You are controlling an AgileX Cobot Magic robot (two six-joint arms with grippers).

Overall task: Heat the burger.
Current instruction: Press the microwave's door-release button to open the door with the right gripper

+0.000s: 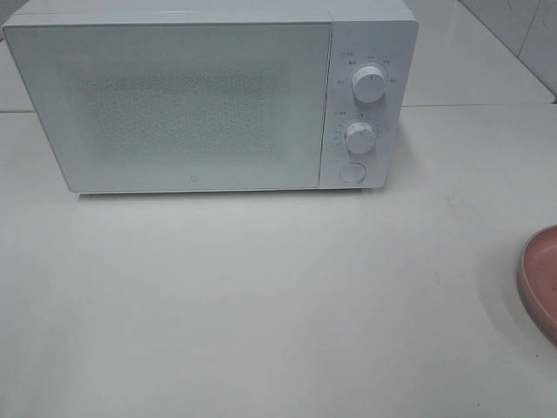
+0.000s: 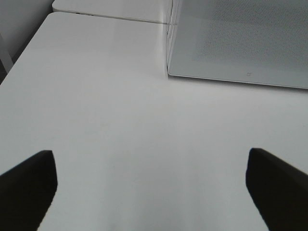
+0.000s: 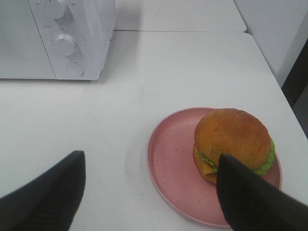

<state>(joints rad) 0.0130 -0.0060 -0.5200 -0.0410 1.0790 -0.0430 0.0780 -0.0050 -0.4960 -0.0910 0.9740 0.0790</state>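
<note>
Burger [image 3: 233, 137]: on the pink plate [image 3: 168, 161], off-centre, on the tabletop [image 3: 159, 77], well apart from the shut microwave [image 3: 82, 38].
Right jaws: part open, empty, near the plate.
Left jaws: spread wide, empty, over bare tabletop.

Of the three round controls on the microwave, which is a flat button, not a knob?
The lowest control: it sits flush, while the top knob and middle knob above it stick out.
</note>
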